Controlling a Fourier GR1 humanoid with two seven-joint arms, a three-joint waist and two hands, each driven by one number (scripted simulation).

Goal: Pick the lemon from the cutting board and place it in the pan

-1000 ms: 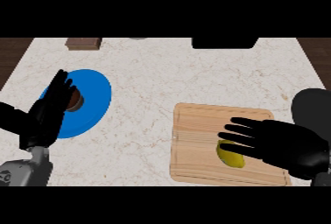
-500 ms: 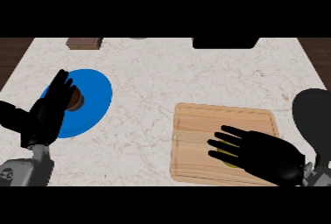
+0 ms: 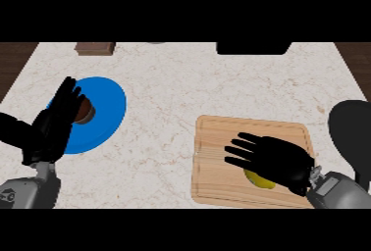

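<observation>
Right hand (image 3: 282, 162) hovers palm-down over the lemon (image 3: 258, 181) on the cutting board (image 3: 217, 142), fingers spread, released, lined up for a top grasp. The pan (image 3: 351, 130) sits just right. Left hand (image 3: 54, 122) rests open.

Pale veined marble counter (image 3: 188, 88) fills the view. At nine o'clock, a blue plate (image 3: 105, 112) lies flat, with a small brown round item (image 3: 87, 112) on it, partly hidden. At eleven o'clock, a brown block (image 3: 95, 48) sits on the far edge. At one o'clock, a black boxy shape (image 3: 253, 47), cut off at the top.
</observation>
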